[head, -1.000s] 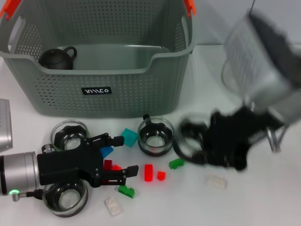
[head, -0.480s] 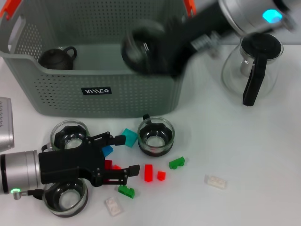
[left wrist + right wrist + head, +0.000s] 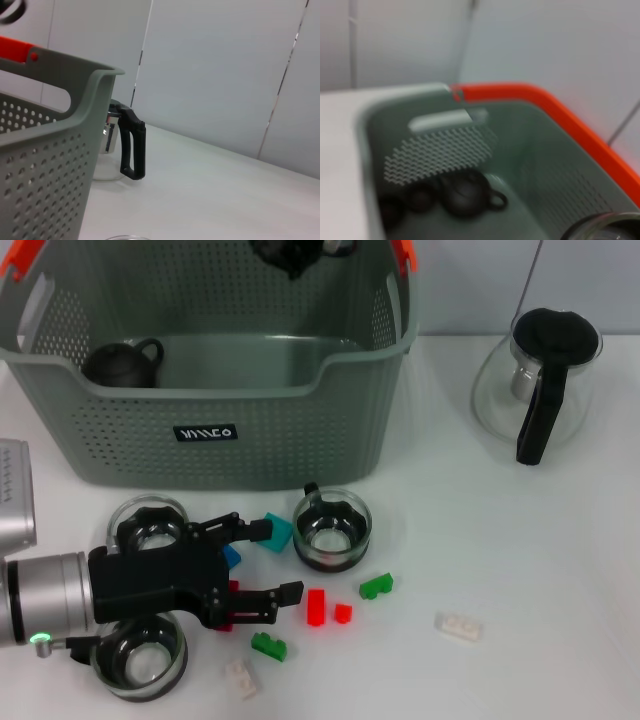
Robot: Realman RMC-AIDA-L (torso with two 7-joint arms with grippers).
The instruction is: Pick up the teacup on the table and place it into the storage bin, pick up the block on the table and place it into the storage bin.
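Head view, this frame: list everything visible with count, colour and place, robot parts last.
storage bin: one, grey-green with orange-red handle ends, back left of the table.
dark teapot: one, inside the bin at its left end.
glass teacups: three on the table in front of the bin, at and.
glass pitcher: one, clear with black lid and handle, back right.
blocks: teal, blue, three red, two green, two white.
left gripper: black, open, low over the blocks in front of the bin.
right gripper: out of frame, holding a glass teacup above the bin at the frame's top edge.
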